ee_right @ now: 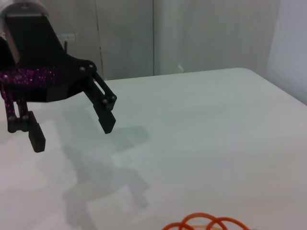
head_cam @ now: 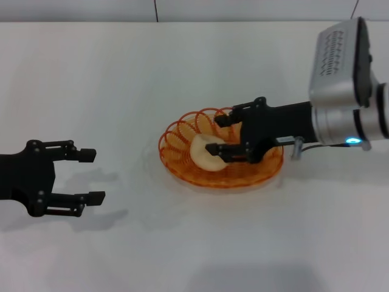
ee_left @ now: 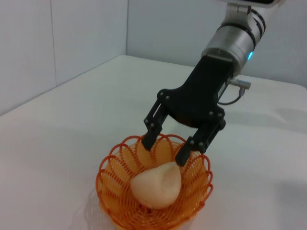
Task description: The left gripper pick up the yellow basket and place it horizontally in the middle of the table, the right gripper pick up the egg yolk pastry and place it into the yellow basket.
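The yellow basket (head_cam: 182,131) lies in the middle of the white table (head_cam: 91,73), with the egg yolk pastry (head_cam: 204,153) resting inside it. My right gripper (head_cam: 217,134) reaches in from the right, open, its fingers just over the pastry's near end and not clamped on it. The left wrist view shows the same: the basket (ee_left: 108,179), the pastry (ee_left: 156,186) and the open right gripper (ee_left: 165,150) above it. My left gripper (head_cam: 92,176) is open and empty, low over the table to the left of the basket. It also shows in the right wrist view (ee_right: 72,132), with a bit of basket rim (ee_right: 206,223).
The right arm's silver segment (head_cam: 340,67) with a blue light hangs over the table's right side. A wall runs along the table's far edge (head_cam: 182,12).
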Available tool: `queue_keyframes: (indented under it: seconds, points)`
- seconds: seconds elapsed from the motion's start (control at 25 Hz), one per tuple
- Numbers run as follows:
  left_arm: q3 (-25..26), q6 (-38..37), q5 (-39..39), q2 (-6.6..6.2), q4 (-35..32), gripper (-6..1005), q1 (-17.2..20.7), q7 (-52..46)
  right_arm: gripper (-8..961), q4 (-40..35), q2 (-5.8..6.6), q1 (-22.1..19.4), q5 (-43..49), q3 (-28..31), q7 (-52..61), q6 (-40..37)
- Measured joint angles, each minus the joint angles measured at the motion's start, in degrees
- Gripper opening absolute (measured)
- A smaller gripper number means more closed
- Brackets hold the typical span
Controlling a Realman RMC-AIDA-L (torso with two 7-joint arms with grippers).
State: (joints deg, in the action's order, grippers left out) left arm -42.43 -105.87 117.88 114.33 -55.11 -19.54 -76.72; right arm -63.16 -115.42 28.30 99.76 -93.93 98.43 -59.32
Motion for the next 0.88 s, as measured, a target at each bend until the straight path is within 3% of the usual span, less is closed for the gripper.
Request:
queue_keyframes:
  seconds: [0.2,0.52,0.6,0.88]
  points:
    - [-0.1,0.0,0.0,-0.25,0.1,805,0.0,0.1,572,0.0,0.05,-2.4,0.3,9.1,-2.6,-11.0]
    - [0.1,-0.2,-0.2,-0.35,0.0,805,-0.1,0.3,784,1.2,0.34,-7.6,0.4,30.2,-11.3,-32.1]
    - [0.1,-0.4,-0.2,-0.35,0.0,805,-0.1,0.2,852,2.2,0.55,-8.0,0.8,33.3,-13.3,-34.8]
    - [0.1,-0.8,-0.4,-0.34,0.0,805,-0.2,0.5,859,7.2,0.90,-8.4,4.7,37.1,-20.5,-37.0]
